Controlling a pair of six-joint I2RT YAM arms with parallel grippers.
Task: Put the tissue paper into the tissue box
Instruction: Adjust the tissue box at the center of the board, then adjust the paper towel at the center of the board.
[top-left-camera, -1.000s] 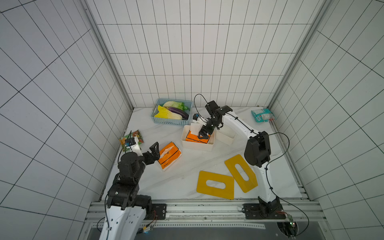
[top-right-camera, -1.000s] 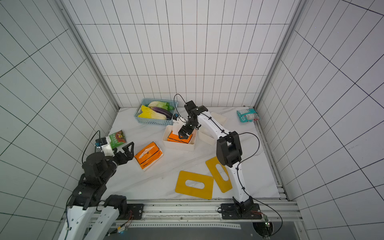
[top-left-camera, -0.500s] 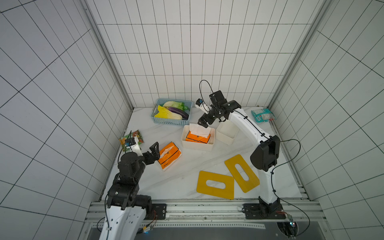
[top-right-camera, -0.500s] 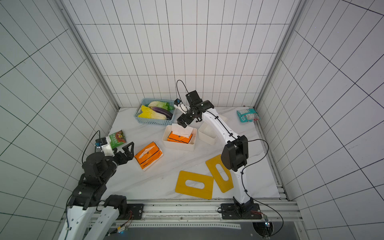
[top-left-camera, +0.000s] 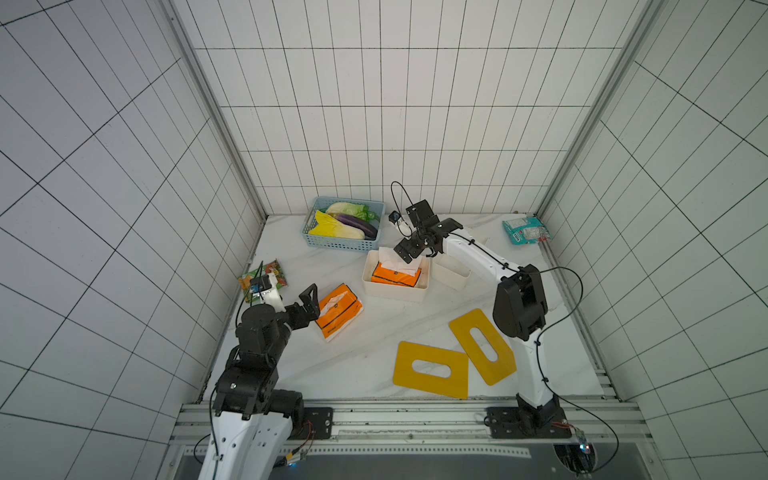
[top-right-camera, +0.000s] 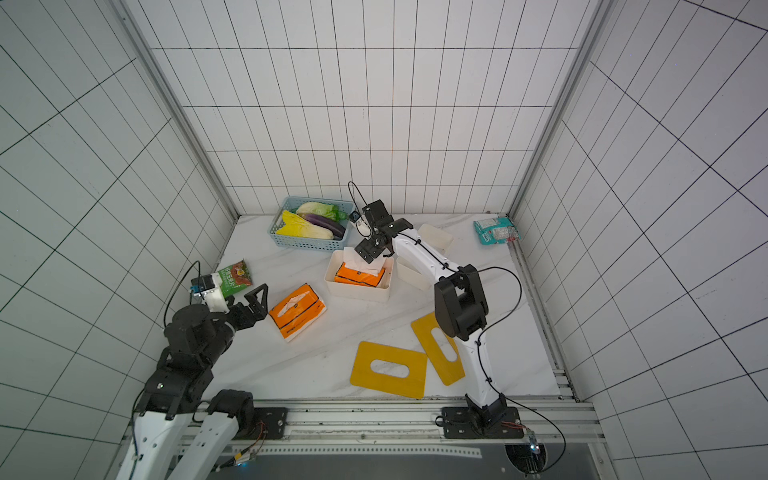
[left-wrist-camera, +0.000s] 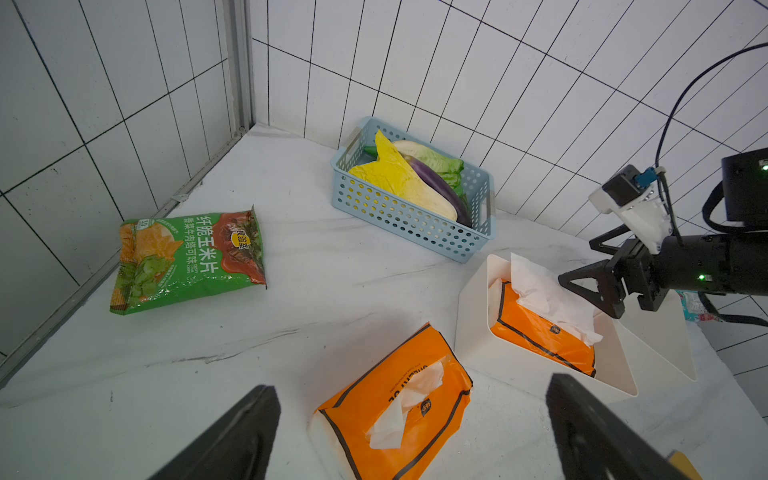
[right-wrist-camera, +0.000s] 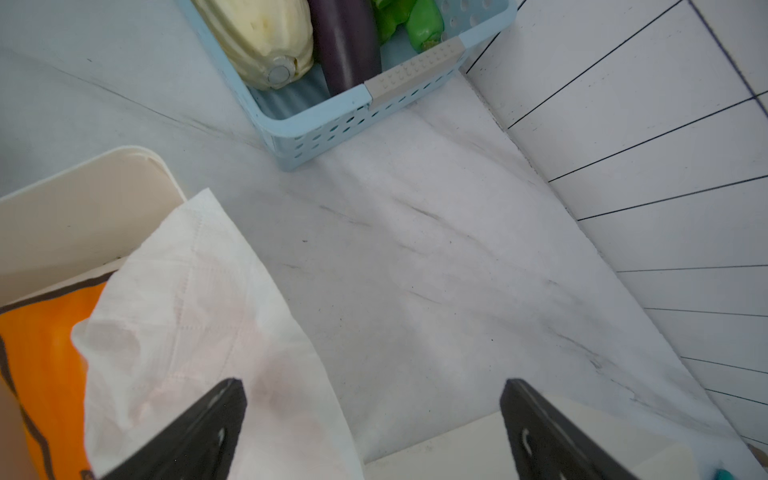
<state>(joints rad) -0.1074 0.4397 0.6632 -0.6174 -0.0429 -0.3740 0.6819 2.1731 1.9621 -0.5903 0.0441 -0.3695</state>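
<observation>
One orange tissue paper pack lies inside the white tissue box, with a white sheet standing up out of it. A second orange pack lies on the table left of the box, also in the left wrist view. My left gripper is open just left of this pack, its fingers well above the table. My right gripper hovers open over the box's far right corner, empty, one finger next to the sheet.
A second empty white box stands right of the tissue box. Two yellow slotted lids lie near the front. A blue basket of vegetables is at the back, a green snack bag at the left wall, a teal packet back right.
My right gripper has lifted off the pack in the box, swung up and back, then settled lower above the box's far corner. The left arm has not moved.
</observation>
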